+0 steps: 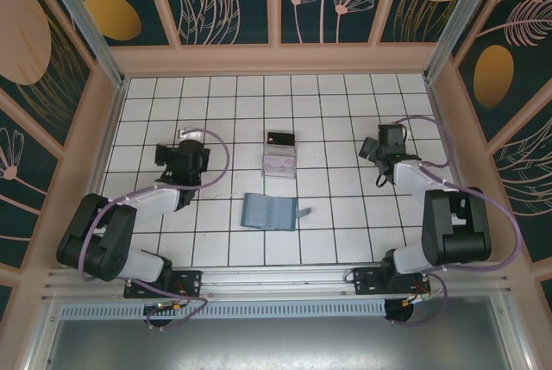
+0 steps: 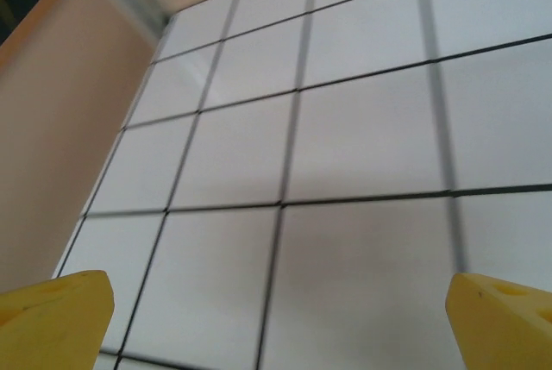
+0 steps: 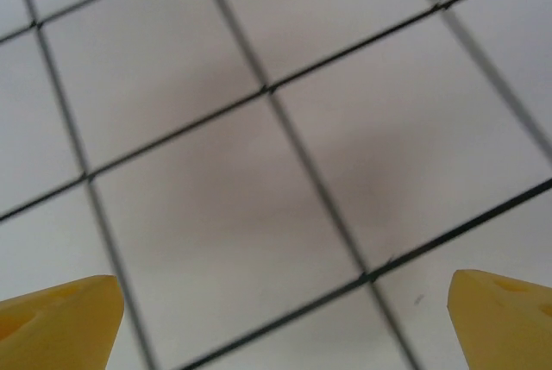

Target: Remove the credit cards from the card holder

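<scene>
The card holder (image 1: 269, 212) lies open and flat on the white tiles at the middle of the table, slate-blue with a centre crease. A small grey strip (image 1: 304, 212) pokes out at its right edge. One black credit card (image 1: 281, 139) stands upright in a clear plastic stand further back. My left gripper (image 1: 172, 154) hovers to the left of the holder, well apart from it. Its yellow fingertips (image 2: 56, 318) stand wide open over bare tiles (image 2: 345, 241). My right gripper (image 1: 373, 147) is off to the right, also open, its fingertips (image 3: 60, 322) with nothing between them.
The see-through plastic stand with the black card in it is behind the card holder. Wooden walls (image 1: 103, 120) close in the tiled floor on the left, back and right. The left wall (image 2: 52, 128) is close to my left gripper.
</scene>
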Motion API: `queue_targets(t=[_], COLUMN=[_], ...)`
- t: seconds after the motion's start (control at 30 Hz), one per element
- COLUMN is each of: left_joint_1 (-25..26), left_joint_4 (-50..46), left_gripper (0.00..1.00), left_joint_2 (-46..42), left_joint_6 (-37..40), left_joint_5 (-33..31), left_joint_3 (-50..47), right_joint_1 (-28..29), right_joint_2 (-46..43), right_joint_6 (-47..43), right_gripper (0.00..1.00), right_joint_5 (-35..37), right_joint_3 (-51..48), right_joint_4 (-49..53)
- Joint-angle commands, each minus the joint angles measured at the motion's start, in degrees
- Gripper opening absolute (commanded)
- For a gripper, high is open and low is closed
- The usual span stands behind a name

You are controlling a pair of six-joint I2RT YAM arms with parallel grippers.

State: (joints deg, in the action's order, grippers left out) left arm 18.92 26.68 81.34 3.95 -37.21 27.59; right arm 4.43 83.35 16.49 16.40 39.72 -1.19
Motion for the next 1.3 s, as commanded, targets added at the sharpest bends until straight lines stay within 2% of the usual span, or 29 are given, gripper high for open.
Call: queue_targets(t=[0.0,0.1,0.17,0.33,0.4,0.43,0.5,0.63,0.7,0.87,0.93,1.27], left_joint_1=[-2.45,-5.67,-7.16,-12.15,-13.73,-14.32,-15.77,-18.60,-18.57,-18.53,-18.57,-18.57], left_joint_4=[14.99,21.17,25.75,35.56,40.25,38.40,39.04,47.73,46.94,46.22,45.97,46.36], left_gripper=[0.99,0.99,0.98,0.98,0.99,0.99,0.98,0.98,0.99,0.99,0.99,0.98], left_joint_2=[-2.01,-2.77,-3.55,-3.08,-1.55,-0.72,1.38,5.88,5.79,6.02,5.99,5.68], left_joint_6=[-3.35,-4.38,-3.88,-5.51,-5.80,-6.25,-7.42,-8.70,-7.78,-7.55,-8.33,-8.43], left_joint_5=[-2.26,1.67,4.32,16.04,20.76,21.70,23.57,29.62,31.47,31.24,29.33,29.41], left_joint_3=[-4.71,-8.32,-10.35,-13.04,-13.61,-12.40,-11.85,-14.68,-14.43,-13.89,-13.77,-14.15], right_joint_1=[-0.98,-1.15,-1.21,-5.77,-6.17,-6.05,-5.52,-5.63,-5.58,-5.67,-5.65,-5.79], right_joint_2=[1.83,2.76,1.93,-0.48,2.81,4.76,4.52,4.68,4.70,4.74,4.80,4.80], right_joint_6=[-9.36,-14.99,-16.83,-13.91,-13.94,-14.55,-15.25,-15.30,-15.36,-15.33,-15.33,-15.35], right_gripper=[0.98,0.99,0.99,0.99,0.99,0.99,0.99,0.99,0.99,0.99,0.99,0.99], right_joint_5=[5.58,6.08,3.86,-11.28,-12.65,-13.37,-13.82,-14.14,-14.19,-14.35,-14.31,-14.89], right_joint_3=[-4.93,-11.48,-14.14,-24.62,-27.06,-27.74,-26.51,-26.61,-26.64,-26.63,-26.58,-26.52], right_joint_4=[-18.33,-34.99,-41.90,-63.13,-70.20,-73.63,-70.21,-70.52,-70.62,-70.77,-70.72,-70.58])
